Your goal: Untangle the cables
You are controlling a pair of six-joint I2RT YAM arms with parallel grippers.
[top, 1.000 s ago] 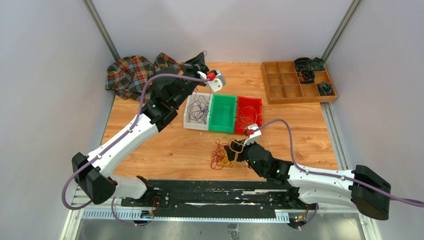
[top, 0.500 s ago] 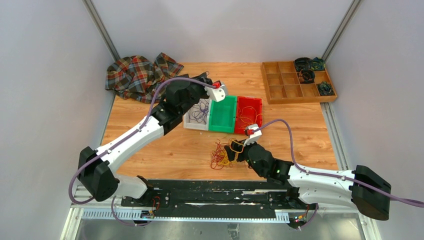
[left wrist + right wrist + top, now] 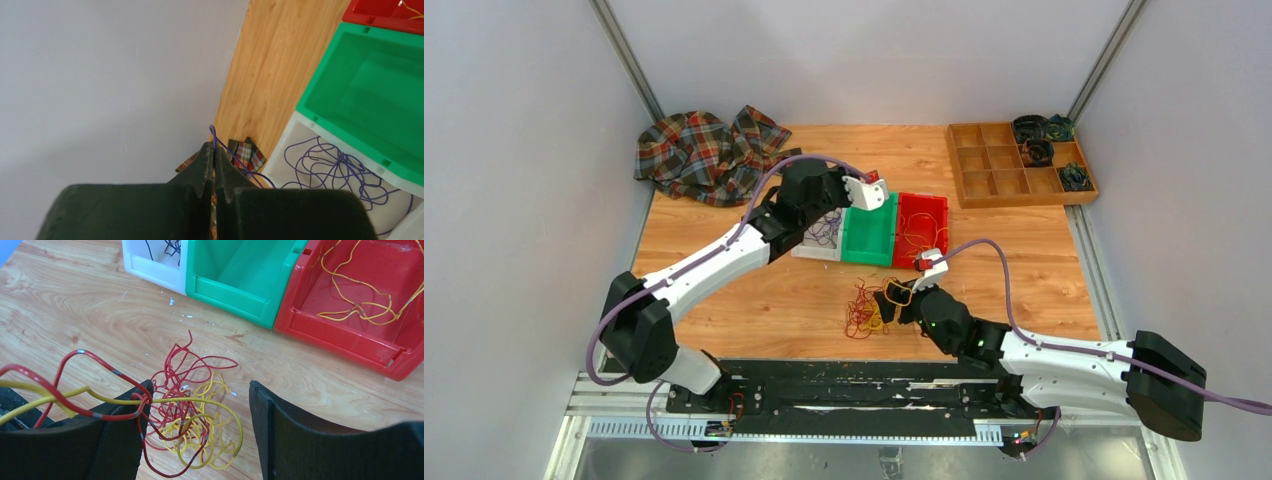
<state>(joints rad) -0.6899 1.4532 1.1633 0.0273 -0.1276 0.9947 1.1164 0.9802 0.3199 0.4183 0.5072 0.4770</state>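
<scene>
Hanging above the white bin, left gripper pinches purple cable; right gripper gapes over tangle.

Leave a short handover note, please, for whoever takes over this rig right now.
Left end effector: shut on a purple cable strand, above the white bin.
Right end effector: open, over the red-and-yellow tangle on the table; strands drape across one finger.
Done: purple cable in white bin, yellow cable in red bin.
To do: separate the tangle; green bin holds nothing.
</scene>
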